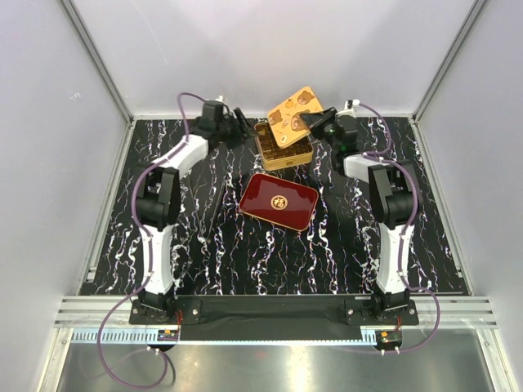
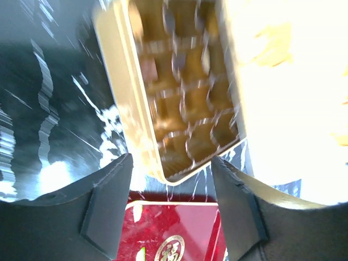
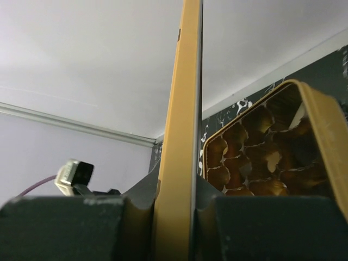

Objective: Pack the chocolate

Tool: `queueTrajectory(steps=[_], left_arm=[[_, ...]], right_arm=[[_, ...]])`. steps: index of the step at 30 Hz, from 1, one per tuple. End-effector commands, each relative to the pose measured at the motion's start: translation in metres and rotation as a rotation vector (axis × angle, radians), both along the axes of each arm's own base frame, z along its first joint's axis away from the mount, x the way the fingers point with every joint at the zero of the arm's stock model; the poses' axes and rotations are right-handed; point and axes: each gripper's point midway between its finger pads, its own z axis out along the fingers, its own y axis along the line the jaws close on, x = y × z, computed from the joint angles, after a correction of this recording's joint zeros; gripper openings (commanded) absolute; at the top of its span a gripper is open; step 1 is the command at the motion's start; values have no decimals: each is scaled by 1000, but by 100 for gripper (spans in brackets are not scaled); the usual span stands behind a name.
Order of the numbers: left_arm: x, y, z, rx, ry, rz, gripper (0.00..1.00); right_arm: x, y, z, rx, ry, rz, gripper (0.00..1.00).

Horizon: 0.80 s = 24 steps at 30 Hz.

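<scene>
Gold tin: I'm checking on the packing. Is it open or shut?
Open. The right gripper holds the lid raised over the far edge of the gold tin, whose divided cells lie uncovered.

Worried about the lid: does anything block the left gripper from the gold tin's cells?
Nothing visible. The lid is off, clamped in the right gripper at the far right of the tin; the open left gripper faces uncovered cells.

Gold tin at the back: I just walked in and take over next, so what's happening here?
The right gripper pinches the gold lid by its edge, holding it raised and tilted over the open gold tin's far side. The left gripper hangs open beside the tin's left side, holding nothing. The red tray lies nearer, mid-table.
</scene>
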Motion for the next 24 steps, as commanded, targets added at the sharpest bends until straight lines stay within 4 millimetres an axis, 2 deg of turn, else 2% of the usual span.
queueTrajectory(steps=[1,2,5,8,10,11,24], left_arm=[[23,15,83,-105,-185,-7,66],[26,14,88,-114,-202,-17,66],[33,10,77,-136,-193,-50,66],[41,1,55,-169,-159,-80,64],[42,-4,49,-197,-154,-96,63],[41,-6,37,-201,-128,-100,62],[46,-13,15,-219,-128,-150,60]], right_arm=[[11,20,44,134,-121,16,0],[12,23,43,146,-122,23,0],[16,35,32,170,-105,43,0],[14,45,19,181,-82,63,0],[12,47,14,183,-84,70,0],[11,48,9,185,-72,69,0],[8,56,-16,222,-30,105,0]])
